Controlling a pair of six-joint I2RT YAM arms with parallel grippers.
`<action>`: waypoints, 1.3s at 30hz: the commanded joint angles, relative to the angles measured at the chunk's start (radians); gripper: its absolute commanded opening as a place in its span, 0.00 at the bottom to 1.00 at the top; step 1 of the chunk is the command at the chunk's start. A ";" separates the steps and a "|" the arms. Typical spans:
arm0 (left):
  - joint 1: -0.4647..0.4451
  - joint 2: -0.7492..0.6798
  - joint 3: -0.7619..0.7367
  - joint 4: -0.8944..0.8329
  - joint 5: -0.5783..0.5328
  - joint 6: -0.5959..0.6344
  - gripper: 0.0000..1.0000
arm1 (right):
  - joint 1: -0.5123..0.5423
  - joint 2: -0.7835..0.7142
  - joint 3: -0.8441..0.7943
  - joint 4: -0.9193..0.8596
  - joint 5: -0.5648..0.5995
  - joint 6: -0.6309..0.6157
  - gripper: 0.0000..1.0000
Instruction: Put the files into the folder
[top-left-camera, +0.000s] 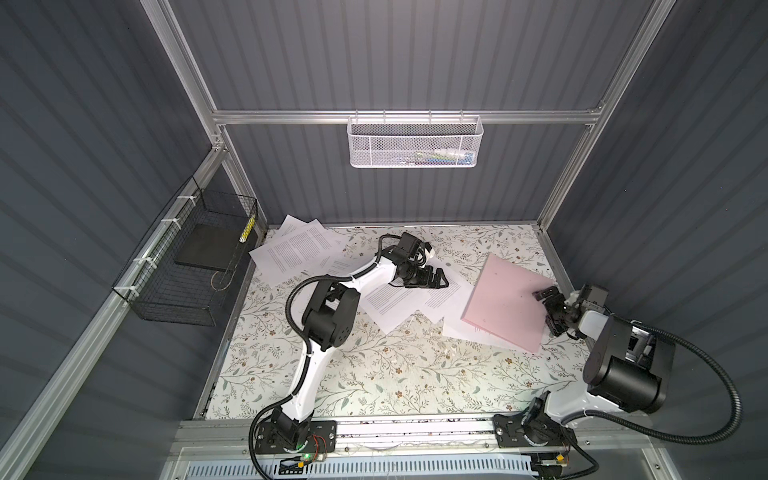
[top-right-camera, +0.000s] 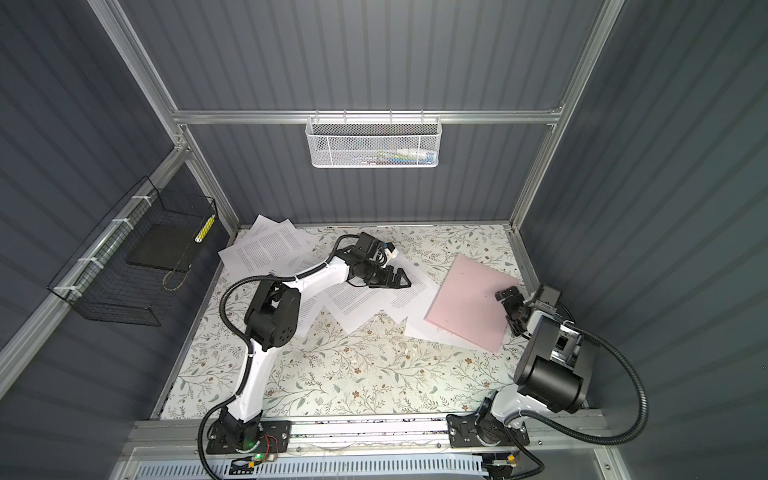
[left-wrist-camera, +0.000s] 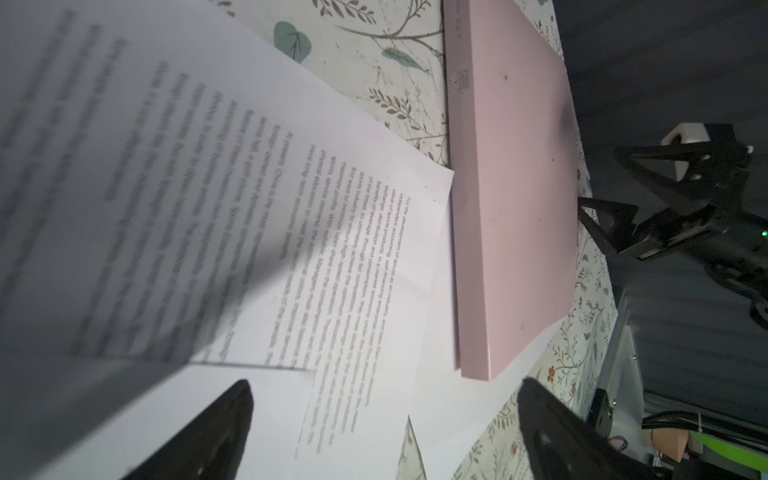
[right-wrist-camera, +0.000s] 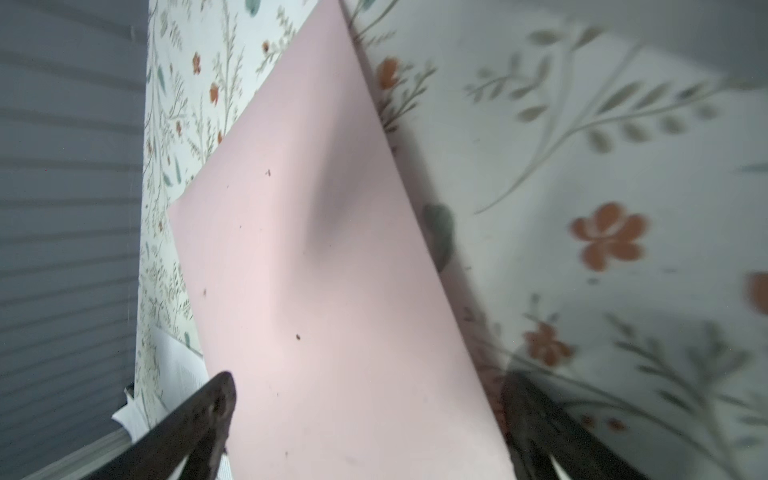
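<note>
Several files, white sheets of black text, lie scattered on the floral table. One bunch (top-left-camera: 295, 245) (top-right-camera: 266, 249) is at the back left, another (top-left-camera: 395, 301) in the middle, and one sheet (top-left-camera: 457, 330) pokes out from under the folder. The pale pink folder (top-left-camera: 507, 299) (top-right-camera: 469, 303) lies shut at the right. My left gripper (top-left-camera: 443, 277) (top-right-camera: 404, 279) hangs open over the middle sheets (left-wrist-camera: 291, 249), holding nothing (left-wrist-camera: 384, 384). My right gripper (top-left-camera: 545, 311) (top-right-camera: 509, 309) is open at the folder's right edge, its jaws standing either side of the pink cover (right-wrist-camera: 311, 249) without closing on it (right-wrist-camera: 370, 378).
A black wire basket (top-left-camera: 187, 266) hangs on the left wall with a dark slab (top-left-camera: 203, 245) inside. A white mesh basket (top-left-camera: 415, 141) hangs on the back rail. Aluminium posts frame the table (top-left-camera: 374, 374), close behind the right arm.
</note>
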 joint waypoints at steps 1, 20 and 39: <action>-0.030 0.081 0.147 -0.127 0.056 0.060 1.00 | 0.050 0.034 0.010 -0.033 -0.106 -0.040 0.99; -0.132 0.202 0.292 -0.120 0.093 0.032 0.96 | 0.086 0.012 -0.043 0.206 -0.314 0.088 0.99; -0.133 0.176 0.229 -0.074 0.093 -0.001 0.96 | 0.188 -0.269 0.017 -0.081 -0.134 -0.086 0.35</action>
